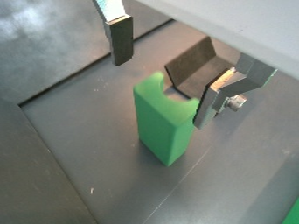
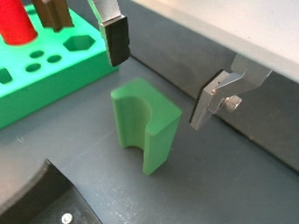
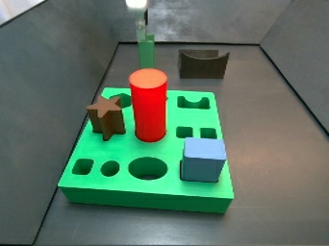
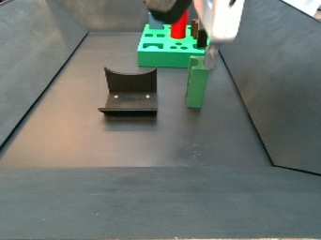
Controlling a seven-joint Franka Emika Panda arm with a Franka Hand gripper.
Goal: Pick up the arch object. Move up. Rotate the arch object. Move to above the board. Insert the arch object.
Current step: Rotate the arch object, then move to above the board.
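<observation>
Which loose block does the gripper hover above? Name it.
The arch object, green and upright, stands below the open gripper's fingers; the dark block with the curved cutout sits apart.

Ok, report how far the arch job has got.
Done: nothing yet; the arch object stands upright on the floor. In hand: the gripper is just above its top, silver fingers wide apart, so open, not yet gripping. Left: grasp, lift, rotate, carry to the board and insert.

Even soft lighting, faint shadows, low-resolution, slightly blurred frames
</observation>
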